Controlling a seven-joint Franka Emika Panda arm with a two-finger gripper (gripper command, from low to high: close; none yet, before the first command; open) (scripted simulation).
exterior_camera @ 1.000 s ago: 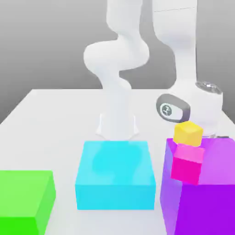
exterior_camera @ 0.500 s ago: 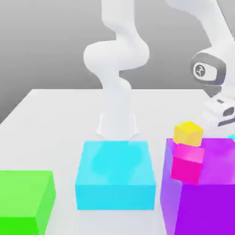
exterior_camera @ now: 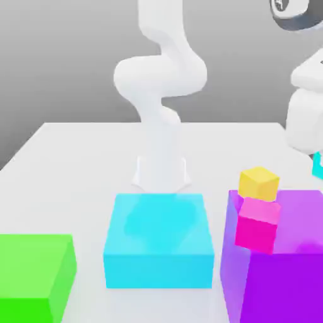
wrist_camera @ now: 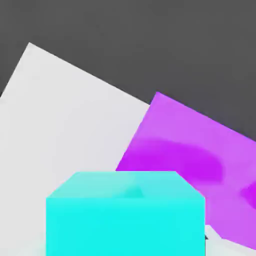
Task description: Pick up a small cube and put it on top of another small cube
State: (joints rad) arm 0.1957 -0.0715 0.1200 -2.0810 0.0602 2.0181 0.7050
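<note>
A small cyan cube (wrist_camera: 125, 212) sits right in front of the hand camera, and a sliver of it (exterior_camera: 318, 165) shows at the exterior view's right edge, under the white hand. My gripper (exterior_camera: 317, 161) is shut on it, lifted above the big purple block (exterior_camera: 284, 265). A small yellow cube (exterior_camera: 258, 183) rests behind a small magenta cube (exterior_camera: 257, 225) at the purple block's near left corner. The held cube hangs to the exterior view's right of those two cubes and slightly higher.
A large cyan block (exterior_camera: 159, 240) stands in the middle front, and a large green block (exterior_camera: 31, 274) at the exterior view's front left. The arm's white base column (exterior_camera: 161, 164) rises behind the cyan block. White tabletop (exterior_camera: 69, 164) lies open at the left.
The hand has risen from low behind the purple block up toward the exterior view's right edge, lifting the small cyan cube with it. The yellow and magenta cubes have not moved.
</note>
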